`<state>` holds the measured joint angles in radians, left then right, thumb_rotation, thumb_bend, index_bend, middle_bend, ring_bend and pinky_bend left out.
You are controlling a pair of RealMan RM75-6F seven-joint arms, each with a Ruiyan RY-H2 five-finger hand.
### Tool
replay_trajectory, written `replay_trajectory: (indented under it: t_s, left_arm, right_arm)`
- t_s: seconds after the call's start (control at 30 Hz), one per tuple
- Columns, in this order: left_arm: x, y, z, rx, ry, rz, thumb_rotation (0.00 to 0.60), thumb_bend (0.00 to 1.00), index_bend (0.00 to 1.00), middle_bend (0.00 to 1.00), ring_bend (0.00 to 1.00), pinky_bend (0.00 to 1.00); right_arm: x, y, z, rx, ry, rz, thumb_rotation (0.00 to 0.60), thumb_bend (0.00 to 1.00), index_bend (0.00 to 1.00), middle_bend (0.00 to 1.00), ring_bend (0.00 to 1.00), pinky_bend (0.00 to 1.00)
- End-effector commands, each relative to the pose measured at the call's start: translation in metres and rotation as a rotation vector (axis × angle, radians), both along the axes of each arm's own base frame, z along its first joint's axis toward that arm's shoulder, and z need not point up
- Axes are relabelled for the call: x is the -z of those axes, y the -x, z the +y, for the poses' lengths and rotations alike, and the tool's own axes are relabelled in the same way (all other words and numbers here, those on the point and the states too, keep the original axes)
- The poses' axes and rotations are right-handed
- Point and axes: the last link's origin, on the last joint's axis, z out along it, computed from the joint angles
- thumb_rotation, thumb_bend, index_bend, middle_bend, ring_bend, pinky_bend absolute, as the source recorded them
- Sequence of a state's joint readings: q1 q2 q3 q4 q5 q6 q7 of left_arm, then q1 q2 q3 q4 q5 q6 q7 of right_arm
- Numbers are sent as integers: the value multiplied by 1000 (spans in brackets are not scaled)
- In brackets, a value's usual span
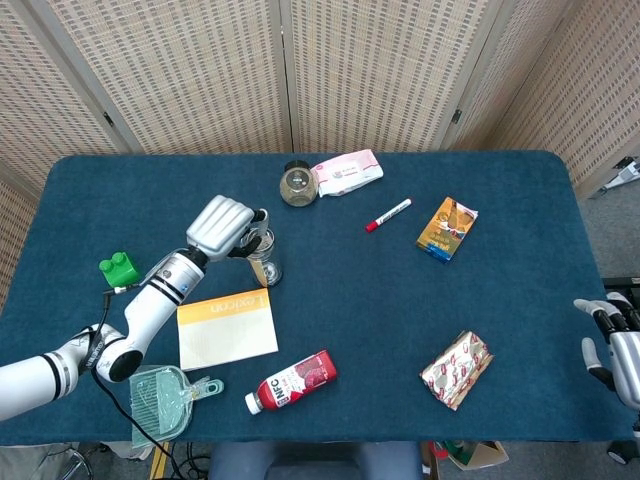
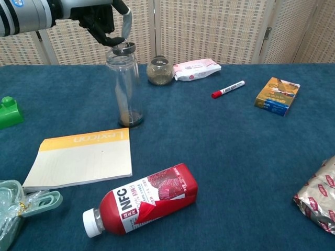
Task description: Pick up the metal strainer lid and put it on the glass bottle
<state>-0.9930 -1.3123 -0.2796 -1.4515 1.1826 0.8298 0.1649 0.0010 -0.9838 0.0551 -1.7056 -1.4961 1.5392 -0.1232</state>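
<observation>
The small round metal strainer lid (image 2: pixel 124 48) is pinched in the fingertips of the left robot hand (image 2: pixel 102 20), directly over the mouth of the tall clear glass bottle (image 2: pixel 124 89), which stands upright on the blue desk (image 2: pixel 220 141). The right robot hand (image 1: pixel 612 335) is seen at the desk's edge, fingers spread, holding nothing.

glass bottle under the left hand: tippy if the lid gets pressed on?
Probably tippy: the glass bottle is tall, narrow and looks nearly empty, so likely light. The left hand holds the metal strainer lid at its mouth; sideways force up there may topple it. Being glass, it could break.
</observation>
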Motion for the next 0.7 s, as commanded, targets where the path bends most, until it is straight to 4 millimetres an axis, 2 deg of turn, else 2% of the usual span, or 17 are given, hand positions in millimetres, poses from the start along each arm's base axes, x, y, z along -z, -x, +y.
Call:
replay_trajectory:
  t_s: [0.03,0.7]
  left_arm:
    - [2,0,0,-3,0,6,600,436,567,1000,1000,870]
    - [4,5,0,-2,-20,55,600,436,557,1000,1000,870]
  right_arm:
    - [0,1,0,1,3,-1,600,478,272,292,191,290]
    - [-1,3,1,3,6,-5,600,478,272,292,191,290]
